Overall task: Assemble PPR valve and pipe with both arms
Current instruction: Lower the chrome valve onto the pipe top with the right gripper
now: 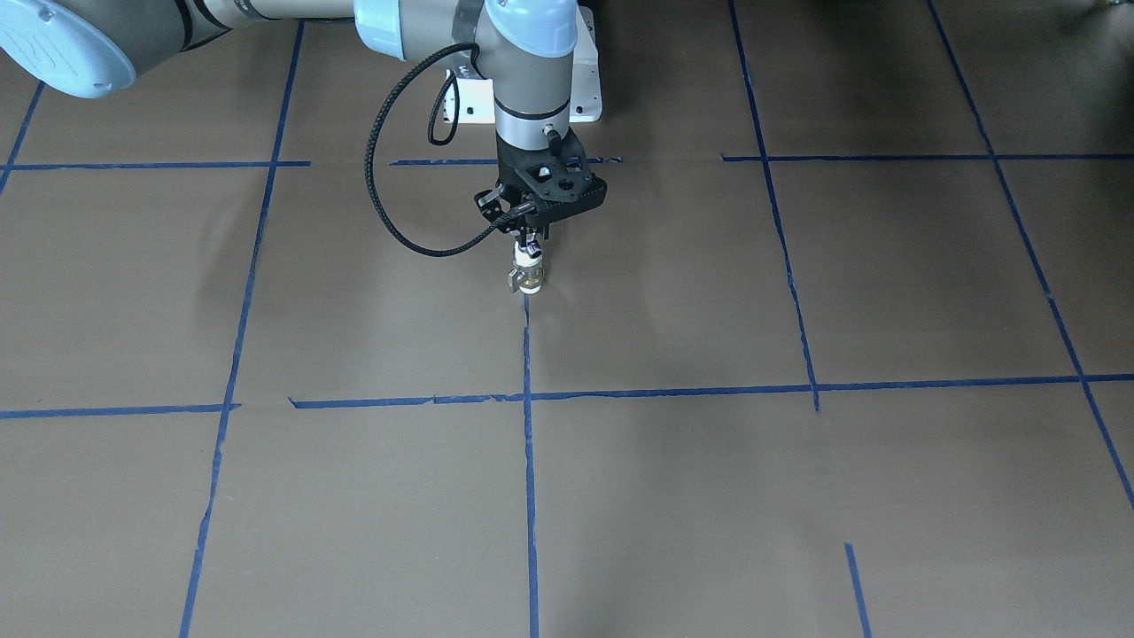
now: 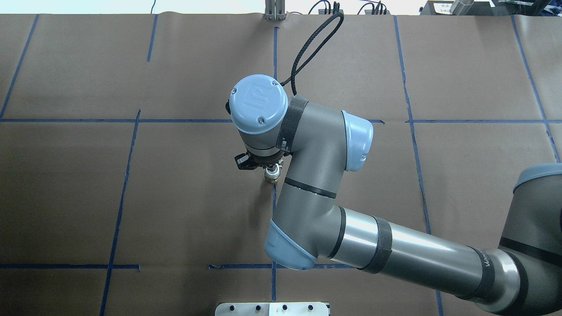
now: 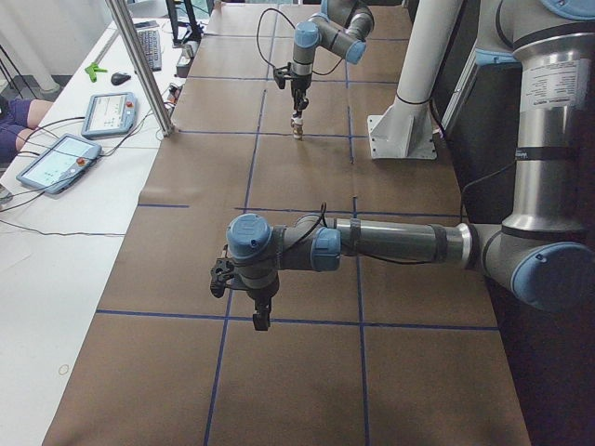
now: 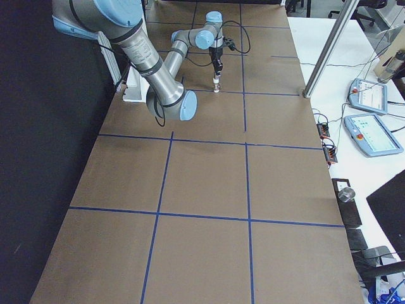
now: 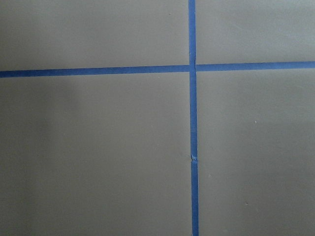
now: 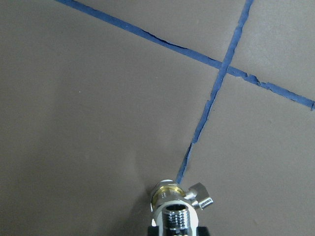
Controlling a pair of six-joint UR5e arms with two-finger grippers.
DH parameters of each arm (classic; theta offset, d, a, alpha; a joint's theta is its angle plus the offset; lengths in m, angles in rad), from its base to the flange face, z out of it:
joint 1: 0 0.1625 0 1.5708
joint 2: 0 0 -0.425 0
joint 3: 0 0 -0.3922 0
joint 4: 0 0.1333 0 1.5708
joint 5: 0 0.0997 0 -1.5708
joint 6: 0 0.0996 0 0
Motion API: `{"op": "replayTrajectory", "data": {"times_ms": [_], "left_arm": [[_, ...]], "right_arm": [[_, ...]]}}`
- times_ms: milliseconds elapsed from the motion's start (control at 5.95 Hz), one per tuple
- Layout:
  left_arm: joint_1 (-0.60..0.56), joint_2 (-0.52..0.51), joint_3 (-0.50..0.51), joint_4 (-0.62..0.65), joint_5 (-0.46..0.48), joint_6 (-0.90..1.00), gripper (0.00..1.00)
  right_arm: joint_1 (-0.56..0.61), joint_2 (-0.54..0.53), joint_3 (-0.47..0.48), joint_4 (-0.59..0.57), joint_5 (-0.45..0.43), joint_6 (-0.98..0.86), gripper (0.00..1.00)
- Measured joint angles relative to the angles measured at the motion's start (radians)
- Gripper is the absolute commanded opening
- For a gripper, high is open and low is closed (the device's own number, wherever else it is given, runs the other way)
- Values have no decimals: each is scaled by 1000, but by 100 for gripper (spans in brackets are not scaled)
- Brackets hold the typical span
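Right gripper (image 1: 529,239) pointed straight down near the middle of the table (image 1: 753,514), fingers clamped on the chrome threaded end of the PPR valve (image 6: 176,216). The PPR valve (image 1: 529,280) stood upright directly under the gripper, in line, with its grey lever (image 6: 203,197) sticking out sideways and its base at the end of a blue tape line (image 1: 529,354) (contact with the surface I could not judge). Left gripper (image 3: 260,316) hung over a tape crossing, well apart. Whether its fingers were apart or together, I couldn't tell.

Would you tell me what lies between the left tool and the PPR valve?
Only brown paper crossed by blue tape lines; the exterior left view shows that stretch from the left tool to the PPR valve bare.
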Motion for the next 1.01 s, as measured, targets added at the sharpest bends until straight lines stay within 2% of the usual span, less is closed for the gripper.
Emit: {"op": "replayTrajectory", "data": {"times_ms": [672, 1008], "left_arm": [[0, 0, 1, -1, 0, 1, 100], [0, 0, 2, -1, 0, 0, 100]], "right_arm": [[-1, -2, -8, 10, 0, 1, 44], [-1, -13, -12, 41, 0, 2, 47]]}}
